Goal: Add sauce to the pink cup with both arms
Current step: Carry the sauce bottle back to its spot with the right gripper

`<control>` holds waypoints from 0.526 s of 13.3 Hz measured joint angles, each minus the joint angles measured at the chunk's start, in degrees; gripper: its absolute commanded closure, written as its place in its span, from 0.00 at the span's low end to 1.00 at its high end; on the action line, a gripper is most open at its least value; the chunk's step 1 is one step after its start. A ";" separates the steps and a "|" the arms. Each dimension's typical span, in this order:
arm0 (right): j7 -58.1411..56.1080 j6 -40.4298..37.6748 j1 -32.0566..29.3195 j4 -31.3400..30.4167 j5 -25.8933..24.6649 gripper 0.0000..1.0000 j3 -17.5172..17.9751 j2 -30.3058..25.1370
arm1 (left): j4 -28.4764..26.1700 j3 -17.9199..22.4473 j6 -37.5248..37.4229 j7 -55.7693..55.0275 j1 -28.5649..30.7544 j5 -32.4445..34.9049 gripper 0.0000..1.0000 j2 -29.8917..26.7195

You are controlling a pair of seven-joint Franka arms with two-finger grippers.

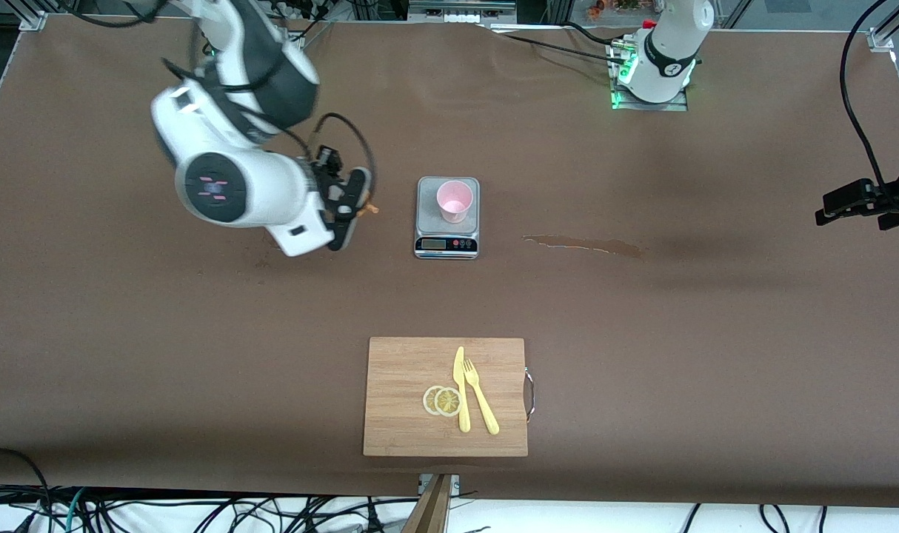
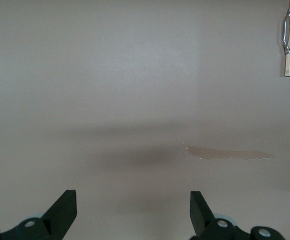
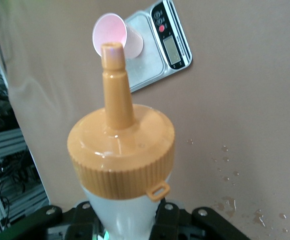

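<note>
Sauce (image 3: 121,150) is held in the right gripper (image 1: 346,211), whose fingers (image 1: 356,194) are clamped on the whitish body of the bottle. In the right wrist view the orange-yellow cap and its nozzle are seen close up, and the nozzle is pointed toward the pink cup (image 3: 119,37). The bottle is held tilted over the bare counter (image 1: 124,333), toward the right arm's end of it and beside the scale (image 1: 447,218); only the tip of the nozzle is seen in the front view.

Nearest to the front camera a wooden cutting board (image 1: 405,414) is placed on the counter. On it two lemon slices (image 1: 442,400), a yellow knife (image 1: 461,389) and a yellow fork (image 1: 480,396) are laid side by side. A metal handle (image 1: 529,394) is fixed on the board's edge toward the left arm's end.

Farther from the camera, the small digital scale is found, and the pink cup (image 1: 454,200) is standing upright on its plate. Beside the scale, toward the left arm's end, a long wet smear (image 1: 583,245) is seen on the counter, and small drops (image 3: 229,202) are scattered under the bottle.

The left gripper (image 2: 134,212) is held high over the counter at the left arm's end, where the arm waits, and its fingers (image 2: 65,210) are spread well apart with nothing between them.
</note>
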 measured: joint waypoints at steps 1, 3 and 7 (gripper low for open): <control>-2.89 1.17 -2.47 -2.64 1.92 1.00 -0.05 -2.20 | 0.01 0.00 0.00 0.00 0.00 0.00 0.00 0.00; -8.93 3.95 -7.28 -7.96 5.70 1.00 -0.11 -5.94 | 0.01 0.00 0.00 0.00 0.00 -0.01 0.00 0.00; -25.25 7.25 -15.78 -16.24 12.61 1.00 -0.24 -9.71 | 0.04 -0.01 0.00 0.00 0.01 -0.02 0.00 0.00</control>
